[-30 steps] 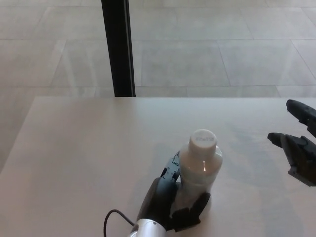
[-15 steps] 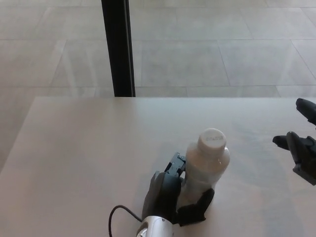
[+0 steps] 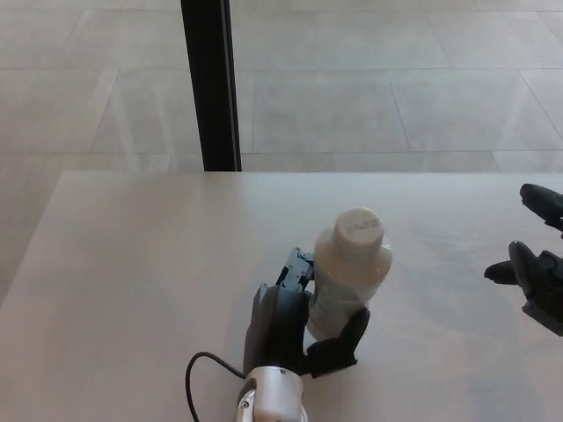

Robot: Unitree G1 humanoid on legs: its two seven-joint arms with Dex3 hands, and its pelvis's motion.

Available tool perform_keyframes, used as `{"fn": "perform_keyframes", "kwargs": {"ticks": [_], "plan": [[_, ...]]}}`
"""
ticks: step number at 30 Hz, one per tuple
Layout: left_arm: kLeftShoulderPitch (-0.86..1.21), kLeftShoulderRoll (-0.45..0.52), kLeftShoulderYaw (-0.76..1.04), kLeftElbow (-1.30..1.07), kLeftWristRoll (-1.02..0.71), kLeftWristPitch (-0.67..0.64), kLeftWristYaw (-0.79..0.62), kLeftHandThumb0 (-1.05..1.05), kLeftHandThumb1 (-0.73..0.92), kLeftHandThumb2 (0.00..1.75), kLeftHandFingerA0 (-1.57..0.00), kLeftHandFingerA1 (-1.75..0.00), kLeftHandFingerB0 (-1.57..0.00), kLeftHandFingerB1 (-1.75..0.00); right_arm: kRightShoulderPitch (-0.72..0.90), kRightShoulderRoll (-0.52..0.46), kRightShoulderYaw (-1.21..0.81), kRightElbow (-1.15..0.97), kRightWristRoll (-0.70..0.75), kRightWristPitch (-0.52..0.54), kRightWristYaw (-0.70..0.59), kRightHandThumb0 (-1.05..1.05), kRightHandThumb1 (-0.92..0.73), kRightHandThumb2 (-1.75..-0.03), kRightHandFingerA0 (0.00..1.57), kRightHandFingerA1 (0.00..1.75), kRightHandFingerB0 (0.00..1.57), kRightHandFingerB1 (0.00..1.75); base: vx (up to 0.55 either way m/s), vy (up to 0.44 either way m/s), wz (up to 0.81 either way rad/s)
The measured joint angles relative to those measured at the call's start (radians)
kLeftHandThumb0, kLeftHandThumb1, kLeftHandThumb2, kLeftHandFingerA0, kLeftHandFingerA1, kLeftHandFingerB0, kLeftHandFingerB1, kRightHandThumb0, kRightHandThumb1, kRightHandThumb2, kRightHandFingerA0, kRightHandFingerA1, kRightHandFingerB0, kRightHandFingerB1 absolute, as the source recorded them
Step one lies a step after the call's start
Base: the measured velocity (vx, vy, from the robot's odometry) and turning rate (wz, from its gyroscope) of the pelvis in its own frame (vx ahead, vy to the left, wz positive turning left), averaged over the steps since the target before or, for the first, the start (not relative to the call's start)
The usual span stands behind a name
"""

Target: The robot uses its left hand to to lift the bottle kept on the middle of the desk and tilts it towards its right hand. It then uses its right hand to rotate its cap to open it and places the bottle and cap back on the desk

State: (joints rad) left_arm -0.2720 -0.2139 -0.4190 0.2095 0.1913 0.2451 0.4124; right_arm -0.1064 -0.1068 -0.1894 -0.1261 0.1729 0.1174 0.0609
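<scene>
White plastic bottle (image 3: 349, 277), gripped low by the left hand (image 3: 295, 330) mid-desk (image 3: 132, 264), looks light and slippery (hold its middle), while the open right hand (image 3: 537, 272) waits for the cap (image 3: 360, 230).

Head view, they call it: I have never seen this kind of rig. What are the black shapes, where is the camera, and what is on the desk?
The camera sits on a humanoid robot's head and looks down at a pale desk. The black shapes are its two hands. The left hand, bottom centre, is shut on a white bottle with its cap on. The right hand, at the right edge, is open and holds nothing. Nothing else lies on the desk. Behind it are a tiled floor and a black post.
</scene>
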Motion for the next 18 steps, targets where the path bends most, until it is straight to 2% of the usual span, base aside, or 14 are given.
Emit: {"fn": "perform_keyframes", "kwargs": {"ticks": [2, 4, 7, 9, 10, 11, 12, 15, 18], "plan": [[0.009, 0.0, 0.021, -0.025, -0.008, 0.005, 0.007, 0.14, 0.92, 1.4, -0.8, -1.75, -0.59, -1.75, 0.0, -0.016, 0.02, -0.001, -0.012, -0.012, 0.009, -0.47, -0.56, -0.57, 0.91, 0.98, 0.55, 0.39, 0.0, 0.0, 0.0], [0.018, 0.001, 0.04, -0.051, -0.014, 0.016, 0.01, 0.17, 0.92, 1.4, -0.85, -1.75, -0.61, -1.75, 0.0, -0.029, 0.048, -0.01, -0.023, -0.018, 0.021, -0.46, -0.55, -0.57, 0.92, 0.96, 0.55, 0.39, 0.0, 0.0, 0.0], [0.024, 0.002, 0.06, -0.082, -0.019, 0.039, 0.012, 0.19, 0.92, 1.32, -0.8, -1.75, -0.58, -1.75, 0.0, -0.05, 0.094, -0.038, -0.044, -0.028, 0.037, -0.48, -0.53, -0.57, 0.96, 0.98, 0.55, 0.38, 0.0, 0.0, 0.0], [0.025, 0.003, 0.064, -0.088, -0.019, 0.055, 0.012, 0.17, 0.91, 1.37, -0.82, -1.75, -0.58, -1.75, -0.003, -0.063, 0.123, -0.054, -0.063, -0.037, 0.044, -0.49, -0.54, -0.57, 0.95, 1.1, 0.55, 0.38, 0.0, 0.0, 0.0], [0.026, 0.003, 0.065, -0.09, -0.019, 0.06, 0.012, 0.17, 0.91, 1.37, -0.82, -1.75, -0.58, -1.75, -0.005, -0.072, 0.139, -0.058, -0.076, -0.042, 0.046, -0.49, -0.54, -0.57, 0.95, 1.1, 0.55, 0.38, 0.0, 0.0, 0.0], [0.028, 0.004, 0.066, -0.091, -0.018, 0.064, 0.012, 0.16, 0.92, 1.28, -0.78, -1.75, -0.55, -1.75, -0.008, -0.081, 0.152, -0.064, -0.09, -0.046, 0.047, -0.52, -0.55, -0.58, 0.93, 1.24, 0.55, 0.38, 0.0, 0.0, 0.0], [0.027, 0.006, 0.066, -0.093, -0.018, 0.069, 0.012, 0.17, 0.92, 1.3, -0.8, -1.75, -0.56, -1.75, -0.012, -0.088, 0.163, -0.068, -0.102, -0.048, 0.048, -0.55, -0.5, -0.6, 0.93, 1.24, 0.53, 0.39, 0.0, 0.0, 0.0], [0.031, 0.009, 0.064, -0.097, -0.017, 0.081, 0.011, 0.2, 0.92, 1.3, -0.79, -1.75, -0.56, -1.75, -0.041, -0.099, 0.201, -0.093, -0.143, -0.049, 0.045, -0.52, -0.55, -0.57, 0.95, 1.27, 0.54, 0.39, 0.0, 0.0, 0.0], [0.035, 0.011, 0.057, -0.103, -0.015, 0.099, 0.011, 0.19, 0.92, 1.3, -0.78, -1.75, -0.58, -1.75, -0.092, -0.097, 0.24, -0.134, -0.186, -0.039, 0.038, -0.58, -0.52, -0.59, 0.95, 1.26, 0.51, 0.4, 0.0, 0.0, 0.0]]}}
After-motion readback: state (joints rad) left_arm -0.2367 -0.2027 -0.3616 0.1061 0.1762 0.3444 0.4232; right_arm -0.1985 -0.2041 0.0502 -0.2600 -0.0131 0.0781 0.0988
